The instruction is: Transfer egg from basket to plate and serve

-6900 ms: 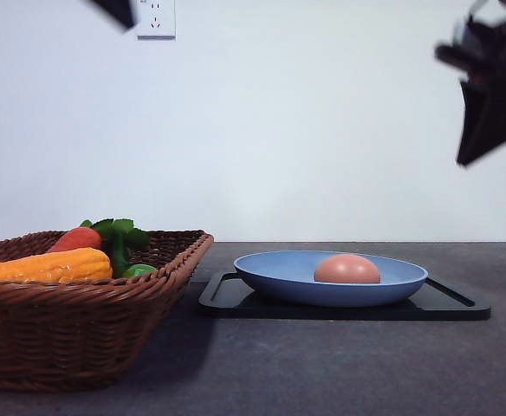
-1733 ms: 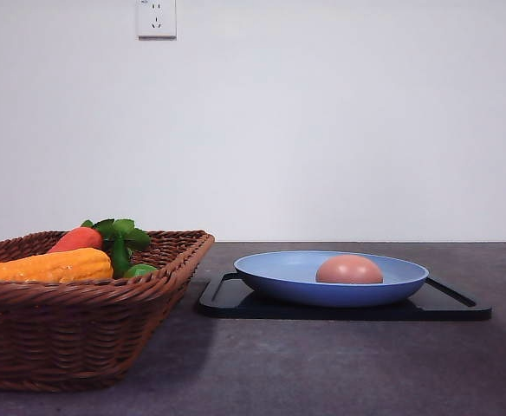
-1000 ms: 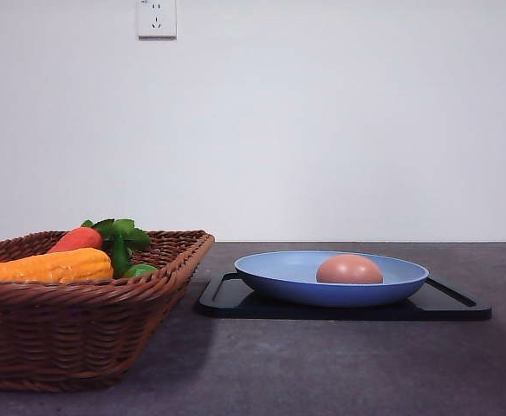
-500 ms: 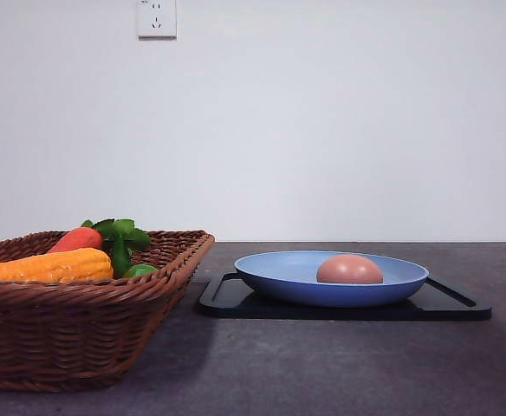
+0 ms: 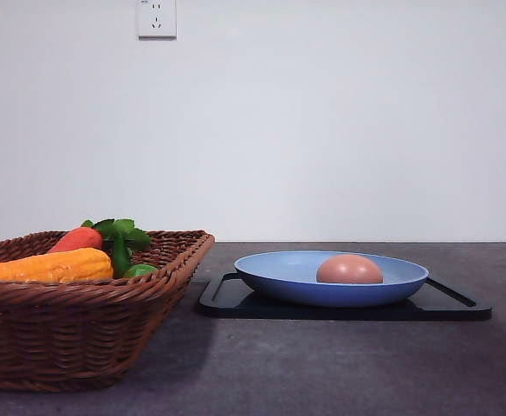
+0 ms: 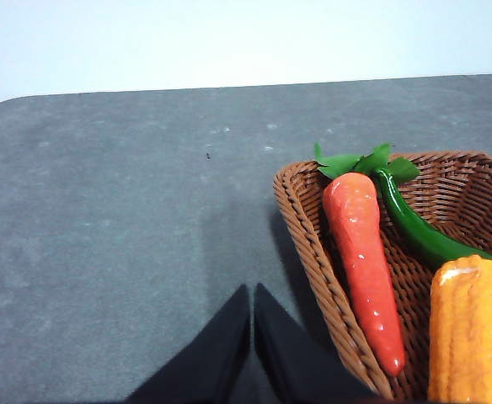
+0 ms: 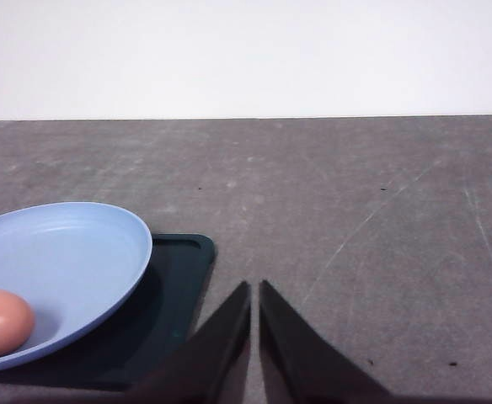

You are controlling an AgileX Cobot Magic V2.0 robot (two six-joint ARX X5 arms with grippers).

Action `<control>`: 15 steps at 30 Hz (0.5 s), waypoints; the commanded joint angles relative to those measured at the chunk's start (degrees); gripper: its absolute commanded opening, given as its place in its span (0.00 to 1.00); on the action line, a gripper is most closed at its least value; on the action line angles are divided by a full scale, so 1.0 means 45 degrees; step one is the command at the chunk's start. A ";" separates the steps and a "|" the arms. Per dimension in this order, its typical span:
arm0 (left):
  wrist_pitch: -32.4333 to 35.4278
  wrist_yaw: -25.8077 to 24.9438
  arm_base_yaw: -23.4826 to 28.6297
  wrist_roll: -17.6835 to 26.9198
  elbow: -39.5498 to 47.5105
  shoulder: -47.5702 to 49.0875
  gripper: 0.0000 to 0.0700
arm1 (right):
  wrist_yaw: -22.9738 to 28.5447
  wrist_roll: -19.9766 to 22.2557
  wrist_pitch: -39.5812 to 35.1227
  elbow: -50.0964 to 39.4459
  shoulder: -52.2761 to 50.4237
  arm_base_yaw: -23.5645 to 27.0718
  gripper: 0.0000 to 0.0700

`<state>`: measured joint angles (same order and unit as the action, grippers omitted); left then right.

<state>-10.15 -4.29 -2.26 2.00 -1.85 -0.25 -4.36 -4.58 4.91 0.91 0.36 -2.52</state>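
A: Where does the egg sit?

B: In the plate, at about 3 o'clock from the plate's middle in the front view. The plate rests on a black tray, and the tray lies flat on the table. In the right wrist view the egg lies against the plate's inner slope, with the tray's corner showing from under the rim.

A: And the basket?

B: It stands at 9 o'clock from the tray, near it but apart. It holds a corn cob, a carrot with green leaves, and a green vegetable that is too hidden in the front view to name.

A: What of the left hand?

B: Its two dark fingers are together, with only a thin slit between the tips. It holds nothing and hangs over bare table, just beside the basket's outer wall. In that view the carrot lies along the basket's wall, a long green pepper beside it and the corn next to that.

A: The right hand?

B: Also together, the fingers meeting at their tips, nothing between them. It hangs over bare table just beside the tray's corner, apart from the plate.
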 commanded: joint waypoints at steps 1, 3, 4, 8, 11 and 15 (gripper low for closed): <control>-0.0044 0.0010 0.0003 0.0063 0.0180 0.0015 0.00 | 0.0019 -0.0126 -0.0141 -0.0044 -0.0034 -0.0015 0.00; -0.0044 0.0010 0.0000 0.0063 0.0180 0.0015 0.00 | 0.0019 -0.0126 -0.0141 -0.0044 -0.0034 -0.0015 0.00; -0.0044 0.0010 0.0000 0.0063 0.0180 0.0015 0.00 | 0.0019 -0.0126 -0.0141 -0.0044 -0.0034 -0.0015 0.00; -0.0044 0.0010 0.0000 0.0063 0.0180 0.0015 0.00 | 0.0019 -0.0126 -0.0141 -0.0044 -0.0034 -0.0015 0.00; -0.0044 0.0010 0.0002 0.0066 0.0180 0.0015 0.00 | 0.0019 -0.0126 -0.0141 -0.0044 -0.0034 -0.0015 0.00; -0.0044 0.0010 0.0003 0.0063 0.0180 0.0015 0.00 | 0.0019 -0.0126 -0.0141 -0.0044 -0.0034 -0.0015 0.00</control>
<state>-10.14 -4.29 -2.26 2.00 -1.85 -0.25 -4.36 -4.58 4.91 0.91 0.36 -2.52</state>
